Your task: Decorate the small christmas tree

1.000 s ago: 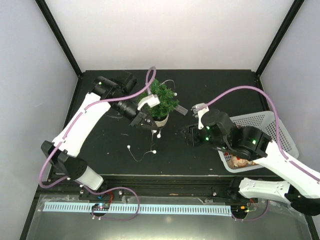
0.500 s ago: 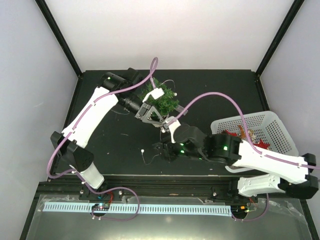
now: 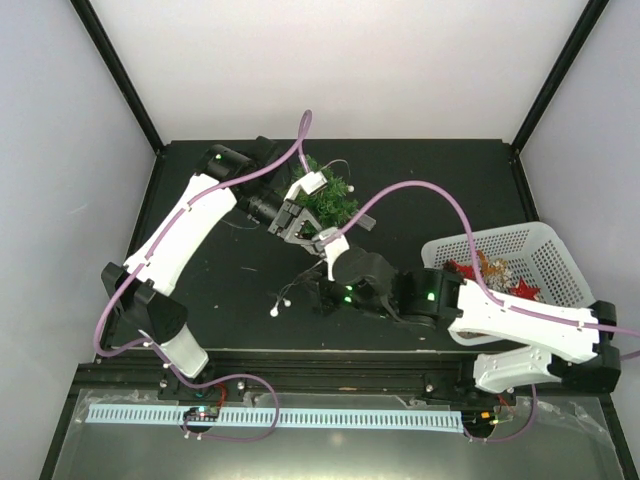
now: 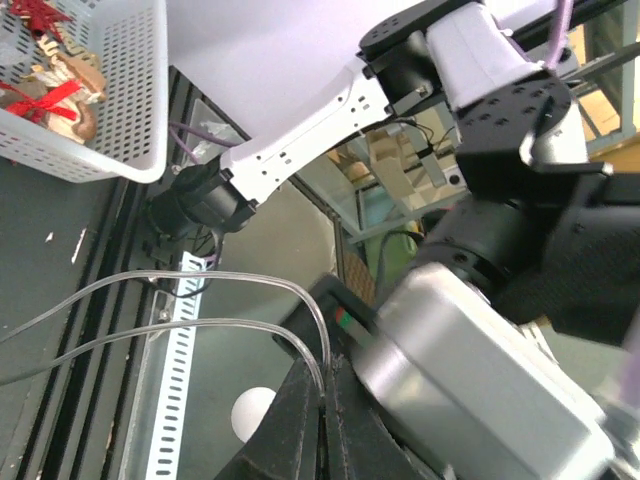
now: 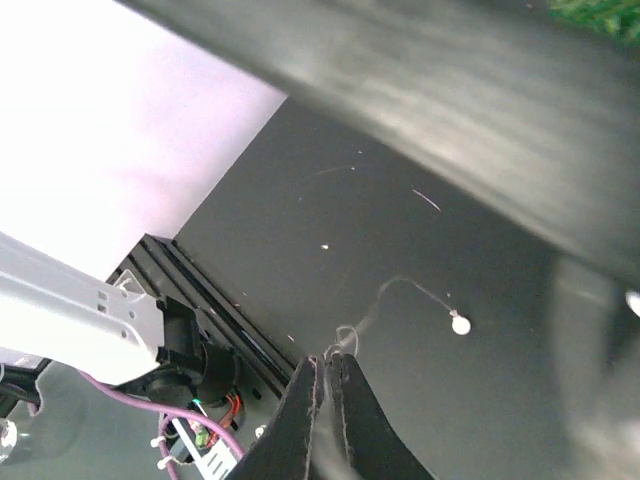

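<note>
The small christmas tree [image 3: 335, 195], upper middle, wears bristly matt dark-green needles. The black table top [image 3: 450, 190] is matt and lightly scuffed. At right, the white perforated plastic basket [image 3: 545, 245] looks smooth. The thin clear strand [image 4: 200, 273] is glossy, like my white plastic arm shells [image 3: 175, 235].

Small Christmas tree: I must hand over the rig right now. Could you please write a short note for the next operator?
Left gripper: shut on the clear string of white bulbs, close to the small dark-green Christmas tree.
Right gripper: shut, apparently on the same string, in front of the tree.
Red and brown ornaments sit in the white perforated plastic basket at the right.
Done: both grippers grip the string.
To do: drape it over the tree, then hang the ornaments; none shows on the tree's visible part.
</note>
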Action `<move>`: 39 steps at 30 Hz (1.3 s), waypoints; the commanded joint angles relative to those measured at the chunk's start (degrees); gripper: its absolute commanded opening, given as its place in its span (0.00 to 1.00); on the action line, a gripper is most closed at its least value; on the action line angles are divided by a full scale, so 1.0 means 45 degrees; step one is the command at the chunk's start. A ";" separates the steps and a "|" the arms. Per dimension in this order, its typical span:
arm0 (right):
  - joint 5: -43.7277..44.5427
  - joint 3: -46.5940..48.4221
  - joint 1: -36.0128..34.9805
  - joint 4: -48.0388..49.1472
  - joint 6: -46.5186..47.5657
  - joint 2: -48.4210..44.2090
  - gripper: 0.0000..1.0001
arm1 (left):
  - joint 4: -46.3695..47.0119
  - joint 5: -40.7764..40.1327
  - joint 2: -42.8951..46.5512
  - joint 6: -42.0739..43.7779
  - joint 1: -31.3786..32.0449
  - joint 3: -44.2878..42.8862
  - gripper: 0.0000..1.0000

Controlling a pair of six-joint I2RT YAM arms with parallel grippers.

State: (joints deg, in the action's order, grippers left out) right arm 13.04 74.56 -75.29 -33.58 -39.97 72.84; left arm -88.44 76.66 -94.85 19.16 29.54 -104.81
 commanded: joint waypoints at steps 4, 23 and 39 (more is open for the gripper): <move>0.1295 -0.1200 0.0018 -0.0153 -0.1299 -0.2251 0.01 | -0.0168 0.1197 0.0343 -0.0013 0.0054 -0.0051 0.02; 0.0944 -0.0247 -0.0003 -0.1794 -0.1290 -0.3130 0.01 | -0.0016 0.1028 0.0061 -0.0001 0.0056 -0.0078 0.02; 0.1709 0.1009 0.0001 -0.1963 -0.0832 -0.4506 0.01 | 0.0357 0.0382 0.0047 -0.0154 0.0055 0.0128 0.40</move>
State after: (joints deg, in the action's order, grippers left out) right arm 16.64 76.29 -75.22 -42.68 -44.80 56.40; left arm -87.11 78.78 -94.72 17.67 29.61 -104.01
